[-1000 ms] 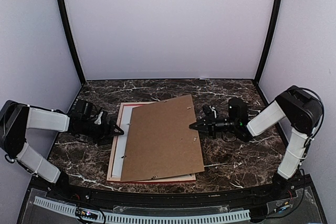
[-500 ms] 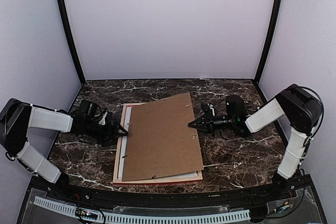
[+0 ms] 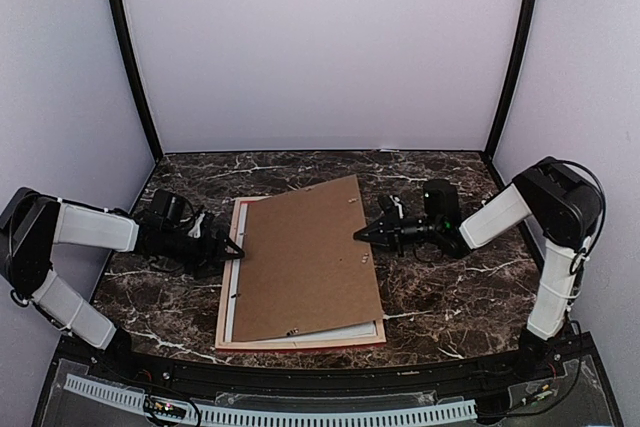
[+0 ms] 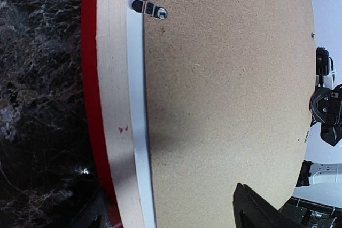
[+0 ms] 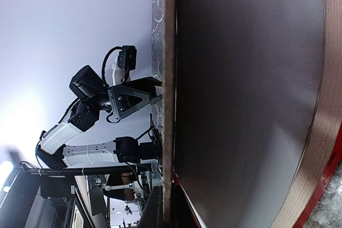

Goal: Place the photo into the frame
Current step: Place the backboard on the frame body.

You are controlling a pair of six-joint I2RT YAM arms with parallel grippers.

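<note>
Right tool (image 3: 362,236): closed, pinching the right edge of the brown backing board (image 3: 305,257). That edge is lifted, with shadow beneath it, and the rest of the board slopes away from the tool down onto the frame (image 4: 111,89).

Left tool (image 3: 228,246): jaws wide, gripping nothing, straddling the frame's near rail. Can't tell if it touches.

Just ahead of it: red outer edge, pale wood back facing up, then a white mat strip (image 4: 138,110) and a metal turn clip (image 4: 149,9).

Frame lies flat on the dark marble surface (image 3: 450,292), between both tools. The board covers the opening, so the photo can't be made out.
</note>
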